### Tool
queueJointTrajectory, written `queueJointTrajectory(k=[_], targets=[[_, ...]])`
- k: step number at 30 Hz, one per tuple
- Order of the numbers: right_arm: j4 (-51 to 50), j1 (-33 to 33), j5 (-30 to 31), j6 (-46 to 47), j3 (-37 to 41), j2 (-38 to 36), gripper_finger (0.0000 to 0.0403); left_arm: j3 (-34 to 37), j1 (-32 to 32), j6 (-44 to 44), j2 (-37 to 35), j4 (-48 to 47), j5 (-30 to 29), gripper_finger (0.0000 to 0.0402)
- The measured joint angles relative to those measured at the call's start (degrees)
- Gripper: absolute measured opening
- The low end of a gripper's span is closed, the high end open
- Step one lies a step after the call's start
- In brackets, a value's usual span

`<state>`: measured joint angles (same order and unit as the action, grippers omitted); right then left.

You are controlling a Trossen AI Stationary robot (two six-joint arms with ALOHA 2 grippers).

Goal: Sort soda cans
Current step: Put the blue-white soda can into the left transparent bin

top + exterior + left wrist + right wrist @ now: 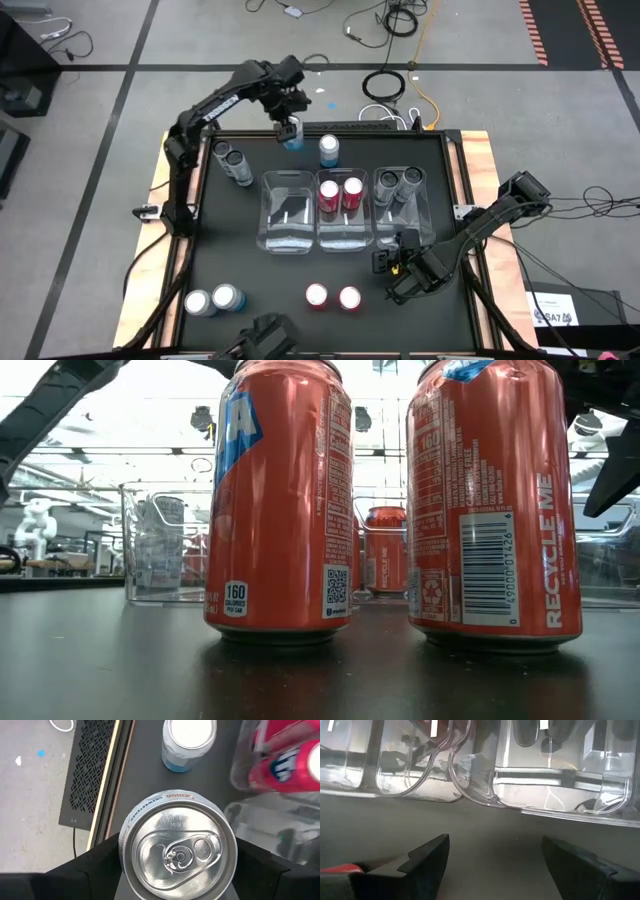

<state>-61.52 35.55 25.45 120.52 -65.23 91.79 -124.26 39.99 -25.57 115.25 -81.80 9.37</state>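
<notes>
Left gripper (pixel 291 131) held a light blue can (pixel 178 851); right gripper (pixel 398 262) hung open, empty.
I feared a clip on the second blue can (pixel 329 150) at its 3 o'clock, or a slip from the grip.

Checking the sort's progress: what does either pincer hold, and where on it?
The left pincer grips a light blue can by its sides, near the top. The right pincer is open, holding nothing.
</notes>
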Motion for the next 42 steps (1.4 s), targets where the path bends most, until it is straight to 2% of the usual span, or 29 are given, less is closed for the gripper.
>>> queueJointTrajectory(k=[8, 12, 19, 25, 30, 33, 42], targets=[[-0.02, 0.04, 0.0, -2.73, 0.0, 0.0, 0.031, -0.04, -1.12, 10.44, -6.5, -8.93, 0.3, 0.0303], [-0.02, 0.22, 0.0, -2.77, 0.0, 0.0, 0.031, 4.32, -4.42, 14.84, -9.85, -7.7, 0.26, 0.031], [0.04, 1.3, 0.08, -4.45, 0.0, 0.0, 0.031, 14.58, -11.93, 22.13, -14.62, -5.83, -3.46, 0.0314], [0.27, 2.79, 0.09, -4.47, 0.0, 0.0, 0.031, 23.17, -19.0, 28.04, -17.64, 2.32, -4.34, 0.0315], [0.53, 3.95, 0.07, -4.47, 0.0, 0.0, 0.031, 28.88, -23.05, 31.47, -17.93, 8.01, -9.04, 0.0316], [0.97, 4.49, 0.06, -4.45, 0.0, 0.0, 0.031, 33.02, -24.37, 33.08, -17.82, 11.56, -11.95, 0.0316], [1.74, 5.44, -0.02, -4.34, -0.02, 0.02, 0.031, 42.22, -26.14, 37.38, -17.78, 24.4, -11.5, 0.0317]])
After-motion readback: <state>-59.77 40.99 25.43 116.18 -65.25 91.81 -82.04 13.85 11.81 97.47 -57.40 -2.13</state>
